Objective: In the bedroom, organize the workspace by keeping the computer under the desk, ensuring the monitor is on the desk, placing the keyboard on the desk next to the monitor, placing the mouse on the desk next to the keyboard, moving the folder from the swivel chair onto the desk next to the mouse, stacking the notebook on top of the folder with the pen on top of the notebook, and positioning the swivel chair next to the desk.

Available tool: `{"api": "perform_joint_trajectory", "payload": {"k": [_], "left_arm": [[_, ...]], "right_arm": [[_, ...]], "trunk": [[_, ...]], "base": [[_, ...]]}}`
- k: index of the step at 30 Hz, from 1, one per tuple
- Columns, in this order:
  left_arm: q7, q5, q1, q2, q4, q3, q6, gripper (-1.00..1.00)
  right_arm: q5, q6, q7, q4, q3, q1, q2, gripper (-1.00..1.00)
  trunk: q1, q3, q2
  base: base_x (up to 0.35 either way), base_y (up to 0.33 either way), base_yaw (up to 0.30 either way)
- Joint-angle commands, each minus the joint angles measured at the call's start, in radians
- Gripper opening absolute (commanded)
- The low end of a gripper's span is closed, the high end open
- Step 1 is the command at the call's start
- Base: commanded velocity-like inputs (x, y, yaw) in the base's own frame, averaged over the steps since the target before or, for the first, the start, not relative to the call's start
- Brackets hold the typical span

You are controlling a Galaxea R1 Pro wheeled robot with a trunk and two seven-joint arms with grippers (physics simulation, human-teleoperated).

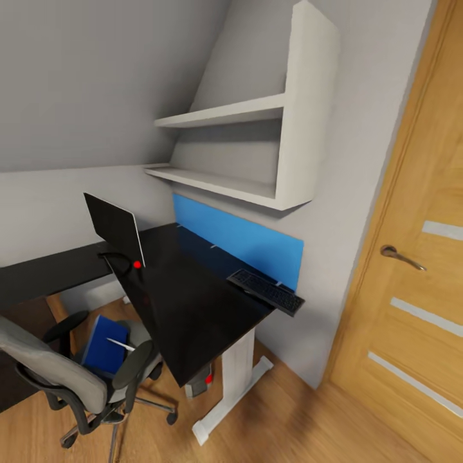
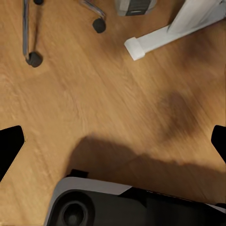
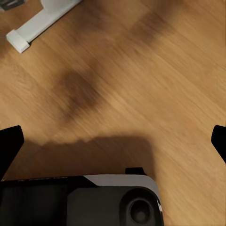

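Blue folder [image 1: 103, 350] lies on the swivel chair [image 1: 58, 370]; both grippers [image 2: 113, 141] [image 3: 113, 141] spread, empty.

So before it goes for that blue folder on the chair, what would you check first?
1. Folder reachable on the swivel chair seat: ok.
2. Pen lying on the folder, may slide off: not ok.
3. Free desk surface beside the keyboard: ok.
4. Mouse located: cannot tell.
5. Left gripper and right gripper open and empty, over bare floor: ok.
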Motion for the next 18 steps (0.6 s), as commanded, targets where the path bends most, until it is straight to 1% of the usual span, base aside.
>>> {"api": "perform_joint_trajectory", "payload": {"k": [1, 7, 18], "left_arm": [[-0.01, 0.008, 0.0, 0.0, 0.003, 0.005, -0.008, 1.0], [-0.011, 0.008, 0.0, 0.002, 0.017, 0.005, -0.03, 1.0], [-0.012, 0.008, 0.0, 0.003, 0.022, 0.004, -0.039, 1.0]], "right_arm": [[0.001, -0.005, -0.004, 0.001, 0.0, -0.001, 0.0, 1.0], [0.0, -0.009, -0.005, 0.001, -0.001, 0.0, 0.0, 1.0], [-0.003, -0.013, -0.007, 0.001, -0.005, 0.0, 0.001, 1.0]], "trunk": [[0.0, -0.003, -0.002], [0.0, -0.008, -0.002], [0.0, -0.016, -0.002]], "base": [[0.0, 0.0, 0.236], [0.0, 0.0, 0.236], [0.0, 0.0, 0.238]]}}
